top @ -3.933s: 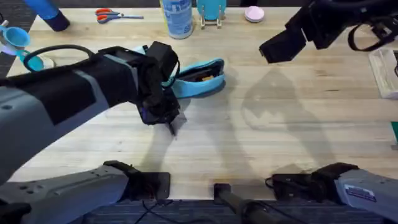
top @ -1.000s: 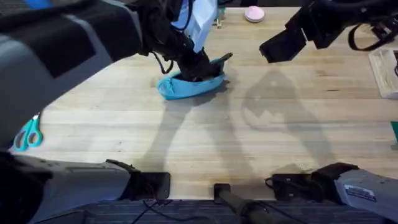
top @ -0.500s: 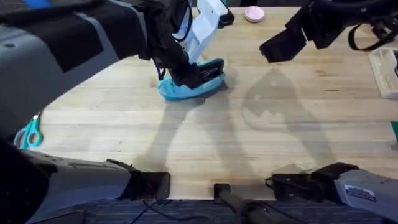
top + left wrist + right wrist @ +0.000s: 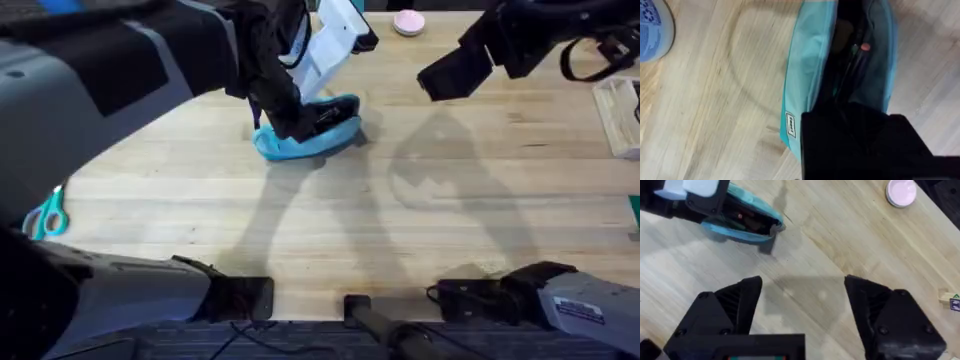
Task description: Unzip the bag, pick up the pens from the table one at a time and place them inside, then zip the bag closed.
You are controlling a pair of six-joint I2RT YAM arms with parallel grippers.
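Bag: your turquoise bag [image 4: 305, 138] lies on the surface [image 4: 450, 230] in the upper middle of the overhead frame, unzipped, its mouth gaping.
Pens: in the left wrist view you can see dark pens [image 4: 852, 62] lying lengthwise inside the open bag, one with a reddish tip. You have no loose pen visible on the bare wood.
Left claw: your left claw [image 4: 305, 118] sits right over the bag's opening; its black body hides the fingers, which are together, so you cannot tell whether they hold anything.
Right claw: your right claw [image 4: 802, 305] hangs over bare wood in the upper right of the overhead frame, well apart from the bag, fingers spread wide and empty.
Stage: judging by the pens inside, you are probably at the last drop-in or just before zipping.
Handling: expect the bag to be light, soft and floppy; it will likely slide and fold when you pull the zipper. Pin one end with one claw and tug the slider with the other. Its small tab looks to poke out at the bag's end in the right wrist view.
Risk: a pen end sticking up could jam the zipper.
Other things: scissors [image 4: 45, 215] at the left edge, a pink disc [image 4: 407, 22] at the top.
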